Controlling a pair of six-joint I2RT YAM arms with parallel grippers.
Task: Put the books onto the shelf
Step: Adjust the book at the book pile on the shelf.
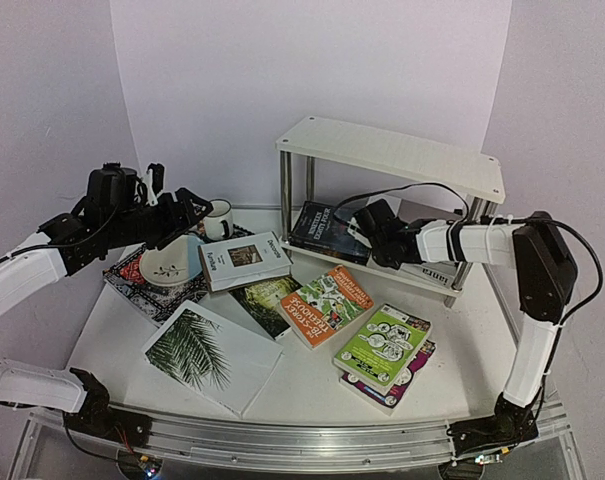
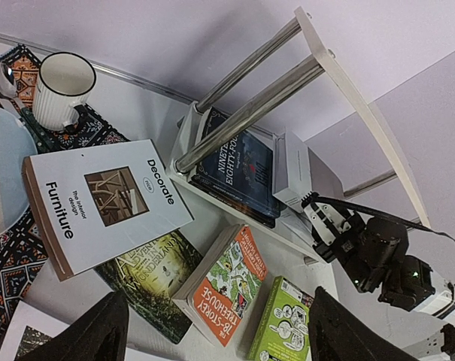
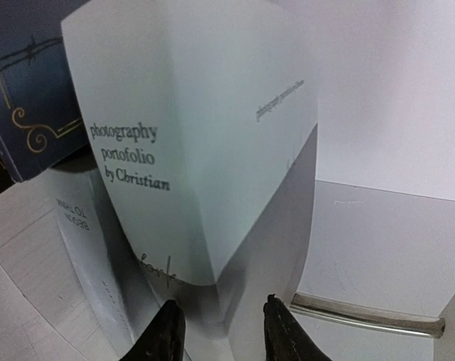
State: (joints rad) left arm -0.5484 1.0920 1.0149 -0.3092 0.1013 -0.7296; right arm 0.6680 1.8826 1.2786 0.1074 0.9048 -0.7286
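Top external view: the shelf [image 1: 392, 160] has 2 white boards on metal tube legs. The right arm reaches in from the shelf's right end, and the right gripper [image 1: 362, 232] sits inside the lower tier.

On the shelf's lower board:
- A dark blue "Nineteen Eighty-Four" book [image 1: 320, 228] lies at the left end.
- A flat white book [image 1: 432, 270] lies towards the right end.
- A white "photography portofolio" booklet [image 3: 197, 150] stands upright, just beside the dark blue book.

Right wrist view: the 2 fingertips [image 3: 167, 331] flank the booklet's lower edge, 1 close on each side. Cannot tell whether they clamp it or only bracket it.

The left gripper [image 1: 187, 212] hangs well to the shelf's left, above a white bowl [image 1: 172, 262] on a patterned placemat [image 1: 142, 290]. Left wrist view: its fingers are spread wide and released, gripping nothing. A white mug [image 1: 219, 220] stands between that gripper and the shelf.

6 books lie off the shelf, flat on the table:
- The grey "Decorate Furniture" book [image 1: 244, 260], the dark green book [image 1: 265, 303] and the orange "Storey Treehouse" book [image 1: 325, 303] overlap in front of the shelf's left end.
- The lime green book [image 1: 382, 345] lies on the magenta book [image 1: 402, 388], in front of the shelf's right half.
- The white palm-leaf book [image 1: 207, 350] is farthest from the shelf, to its front left.
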